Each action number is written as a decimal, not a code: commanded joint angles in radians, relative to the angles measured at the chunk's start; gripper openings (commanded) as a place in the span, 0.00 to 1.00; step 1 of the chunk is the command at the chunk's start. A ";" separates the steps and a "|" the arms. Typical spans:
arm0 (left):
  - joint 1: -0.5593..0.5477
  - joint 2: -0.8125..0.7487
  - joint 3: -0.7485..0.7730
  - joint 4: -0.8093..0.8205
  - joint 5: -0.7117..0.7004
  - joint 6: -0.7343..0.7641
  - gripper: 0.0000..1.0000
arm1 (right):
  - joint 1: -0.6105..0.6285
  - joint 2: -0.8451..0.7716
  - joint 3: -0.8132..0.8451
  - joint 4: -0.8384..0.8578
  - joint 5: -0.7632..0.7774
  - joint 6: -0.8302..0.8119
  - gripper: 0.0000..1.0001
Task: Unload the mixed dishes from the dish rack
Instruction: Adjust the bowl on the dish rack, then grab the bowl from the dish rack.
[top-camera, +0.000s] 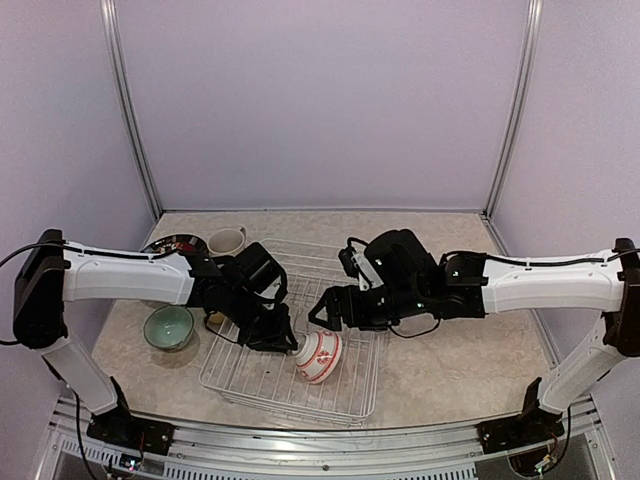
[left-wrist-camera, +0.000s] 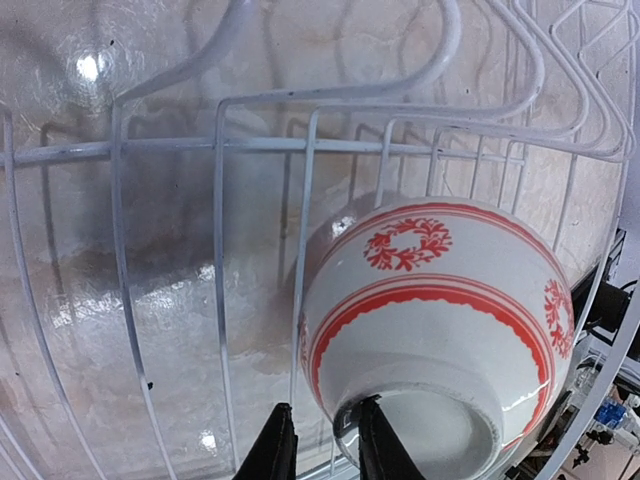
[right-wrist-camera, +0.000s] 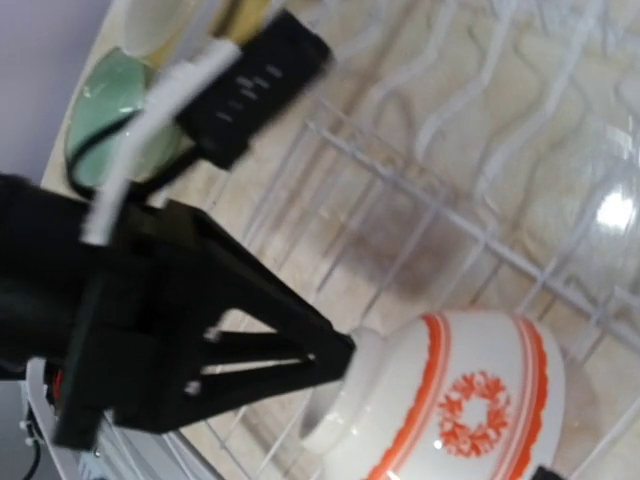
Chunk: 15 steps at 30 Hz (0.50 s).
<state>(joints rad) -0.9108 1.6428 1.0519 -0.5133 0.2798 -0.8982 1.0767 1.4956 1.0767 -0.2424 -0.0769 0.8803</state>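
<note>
The red-and-white bowl (top-camera: 318, 356) lies tipped on its side in the white wire dish rack (top-camera: 262, 385), its foot toward the left arm. My left gripper (top-camera: 287, 337) is closing on the bowl's foot ring. In the left wrist view one finger of the left gripper (left-wrist-camera: 325, 405) sits inside the foot of the bowl (left-wrist-camera: 430, 310) and the other outside it. My right gripper (top-camera: 322, 318) hovers open just above and behind the bowl, holding nothing. The right wrist view looks down on the bowl (right-wrist-camera: 460, 400) and the rack's wires (right-wrist-camera: 470, 240).
A pale-green bowl (top-camera: 168, 327) stands on the table left of the rack, also seen as a pale-green bowl (right-wrist-camera: 105, 115) in the right wrist view. A cream mug (top-camera: 226, 241) and a dark-rimmed plate (top-camera: 172, 244) sit at the back left. Both forearms cross over the rack.
</note>
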 joint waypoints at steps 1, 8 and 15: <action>-0.003 0.032 -0.055 -0.027 -0.052 -0.009 0.20 | -0.017 0.044 -0.010 -0.033 -0.057 0.120 0.85; -0.003 0.037 -0.074 -0.031 -0.060 -0.020 0.19 | -0.018 0.092 -0.026 -0.058 -0.115 0.171 0.84; -0.001 0.025 -0.087 -0.038 -0.073 -0.025 0.18 | -0.018 0.114 -0.066 0.063 -0.175 0.221 0.83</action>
<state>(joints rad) -0.9096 1.6264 1.0176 -0.4873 0.2569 -0.9169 1.0645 1.5818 1.0508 -0.2546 -0.1986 1.0531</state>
